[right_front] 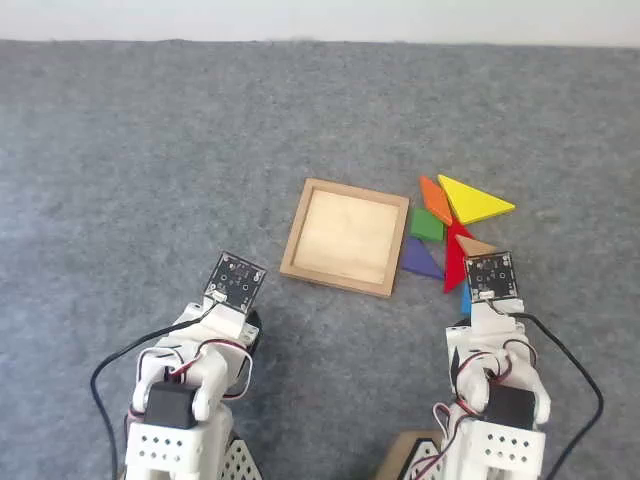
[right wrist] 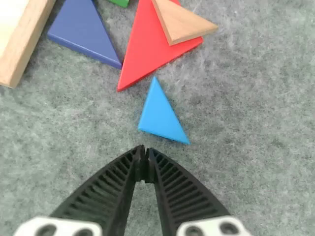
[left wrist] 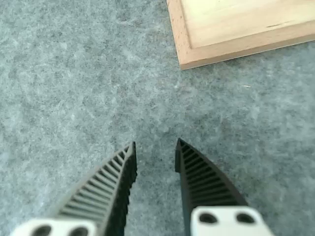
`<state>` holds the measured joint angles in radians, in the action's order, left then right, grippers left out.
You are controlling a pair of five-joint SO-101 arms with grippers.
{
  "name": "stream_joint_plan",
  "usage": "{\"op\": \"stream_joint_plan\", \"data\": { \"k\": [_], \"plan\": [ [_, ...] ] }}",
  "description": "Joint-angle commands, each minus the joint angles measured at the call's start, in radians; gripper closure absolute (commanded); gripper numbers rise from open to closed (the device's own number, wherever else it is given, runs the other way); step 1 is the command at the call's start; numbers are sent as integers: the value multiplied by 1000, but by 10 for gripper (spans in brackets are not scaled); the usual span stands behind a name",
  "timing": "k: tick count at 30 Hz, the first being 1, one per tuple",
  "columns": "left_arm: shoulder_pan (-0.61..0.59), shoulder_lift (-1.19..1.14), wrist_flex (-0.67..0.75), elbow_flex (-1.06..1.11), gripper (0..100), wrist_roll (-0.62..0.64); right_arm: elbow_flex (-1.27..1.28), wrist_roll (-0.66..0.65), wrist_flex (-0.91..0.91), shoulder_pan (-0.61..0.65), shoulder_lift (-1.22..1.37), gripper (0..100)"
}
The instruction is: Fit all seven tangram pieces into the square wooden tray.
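The square wooden tray (right_front: 345, 237) lies mid-table with nothing in it; its corner (left wrist: 236, 32) shows in the left wrist view. To its right lie the pieces: yellow triangle (right_front: 474, 201), orange piece (right_front: 434, 198), green square (right_front: 427, 224), purple triangle (right_front: 420, 259), red triangle (right_front: 456, 254) and tan triangle (right_front: 474, 245). In the right wrist view the light blue triangle (right wrist: 160, 114) lies just ahead of my right gripper (right wrist: 143, 153), which is shut and holds nothing, beside the red triangle (right wrist: 150, 46), tan triangle (right wrist: 179, 22) and purple triangle (right wrist: 85, 30). My left gripper (left wrist: 155, 150) hovers open over bare carpet short of the tray.
Grey carpet (right_front: 150, 170) covers the table. A pale wall strip (right_front: 320, 20) runs along the far edge. Both arm bases stand at the near edge, the left arm (right_front: 190, 390) and the right arm (right_front: 495, 390).
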<state>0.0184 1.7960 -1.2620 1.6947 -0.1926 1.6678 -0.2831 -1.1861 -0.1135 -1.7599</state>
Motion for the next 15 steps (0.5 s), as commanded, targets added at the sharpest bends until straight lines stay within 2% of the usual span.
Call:
{"op": "stream_joint_plan", "data": {
  "k": [1, 13, 15],
  "plan": [
    [-2, 21, -3, -12, 877, 8, 20, -6, -4, -5, 18, 989],
    [-2, 21, -3, -12, 877, 8, 20, -8, -5, -8, 21, 988],
    [-2, 21, -3, -12, 877, 8, 18, -8, -1, -39, 12, 986]
  ]
}}
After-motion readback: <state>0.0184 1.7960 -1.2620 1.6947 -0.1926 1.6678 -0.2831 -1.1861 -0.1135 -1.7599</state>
